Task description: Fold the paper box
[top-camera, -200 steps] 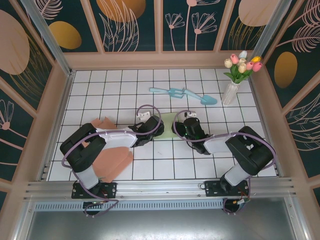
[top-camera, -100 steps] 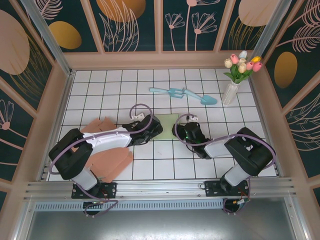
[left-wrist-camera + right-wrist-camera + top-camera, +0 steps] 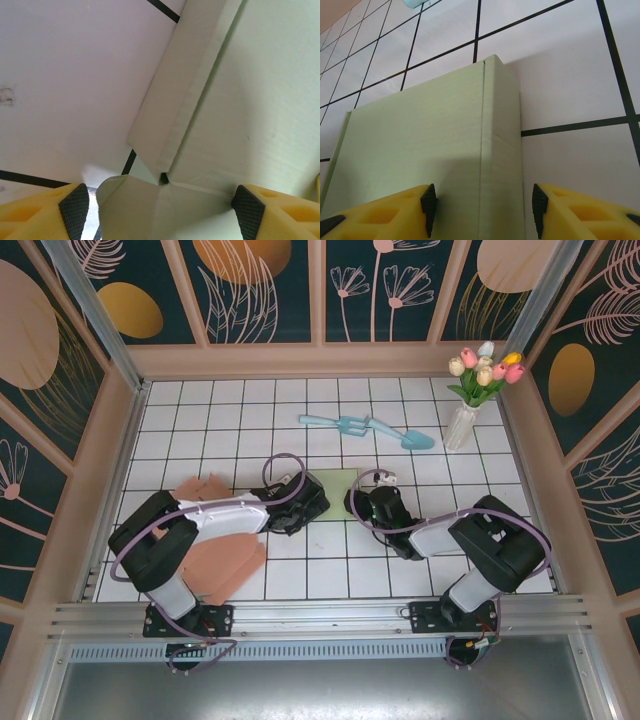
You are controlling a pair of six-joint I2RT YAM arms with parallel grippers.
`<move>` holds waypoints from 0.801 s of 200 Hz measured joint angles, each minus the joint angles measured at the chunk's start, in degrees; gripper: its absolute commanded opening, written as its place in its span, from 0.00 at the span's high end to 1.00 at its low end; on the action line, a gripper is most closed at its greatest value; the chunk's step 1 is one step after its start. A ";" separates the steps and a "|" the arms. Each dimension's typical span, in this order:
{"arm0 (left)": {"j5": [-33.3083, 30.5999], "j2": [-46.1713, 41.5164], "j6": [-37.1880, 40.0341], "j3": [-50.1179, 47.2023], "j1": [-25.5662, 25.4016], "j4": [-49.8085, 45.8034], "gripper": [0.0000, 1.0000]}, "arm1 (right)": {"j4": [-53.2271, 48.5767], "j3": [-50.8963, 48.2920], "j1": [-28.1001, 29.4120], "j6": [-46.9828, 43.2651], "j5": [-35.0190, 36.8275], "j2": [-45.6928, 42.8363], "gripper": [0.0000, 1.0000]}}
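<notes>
The pale green paper box (image 3: 338, 482) lies flat on the tiled table between my two grippers. My left gripper (image 3: 313, 503) is at its near-left corner. In the left wrist view a folded side flap (image 3: 175, 100) and a curled corner flap (image 3: 135, 205) sit between the gripper's (image 3: 160, 212) wide open fingertips (image 3: 74, 210), with a gap on the left side. My right gripper (image 3: 353, 502) is at the box's right edge. In the right wrist view the gripper (image 3: 483, 209) is open and straddles the folded-over side wall (image 3: 500, 150), with its pads (image 3: 538, 210) apart from the wall.
Salmon paper sheets (image 3: 225, 565) lie at the near left, partly under the left arm. A light blue trowel and fork (image 3: 368, 428) lie beyond the box. A vase of tulips (image 3: 465, 410) stands at the back right. Wooden walls ring the table.
The left arm has shifted, and its gripper has slid slightly nearer along the box's corner, with its jaws wider. The right gripper has barely moved.
</notes>
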 measured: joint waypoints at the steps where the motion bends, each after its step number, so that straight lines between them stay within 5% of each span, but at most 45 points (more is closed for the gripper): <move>1: 0.00 0.02 -0.02 0.04 0.00 -0.04 0.22 | 0.00 0.00 0.00 0.00 0.00 -0.02 0.44; 63: -6.82 0.33 -0.26 3.21 0.02 -8.26 0.21 | 0.00 -0.02 0.00 -0.09 0.00 -0.02 0.44; 160: -7.10 0.17 -0.42 6.38 0.04 -8.85 0.19 | 0.00 -0.02 0.00 -0.26 -0.02 -0.02 0.44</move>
